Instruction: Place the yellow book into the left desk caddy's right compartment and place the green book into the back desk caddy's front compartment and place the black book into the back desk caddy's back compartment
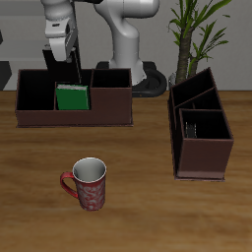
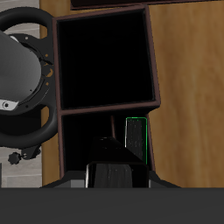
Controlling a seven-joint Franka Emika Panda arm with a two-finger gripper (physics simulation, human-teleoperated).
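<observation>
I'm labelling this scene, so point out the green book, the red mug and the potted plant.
green book (image 1: 72,97): exterior view, front cover.
red mug (image 1: 92,191): exterior view, outer wall.
potted plant (image 1: 189,30): exterior view, leaves.

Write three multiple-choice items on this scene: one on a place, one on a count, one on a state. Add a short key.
1. Where is the green book?
A. Standing in the dark brown desk caddy at the back
B. On bare wood
C. Inside the mug

2. How many desk caddies are on the wooden table?
A. One
B. Two
C. Three

3. How does the red patterned mug stand?
A. Upside down
B. On its side
C. Upright

Key: 1 A, the book's green face shows inside a compartment; 2 B, a second caddy stands beside the potted plant; 3 C, its open mouth faces up.
</observation>
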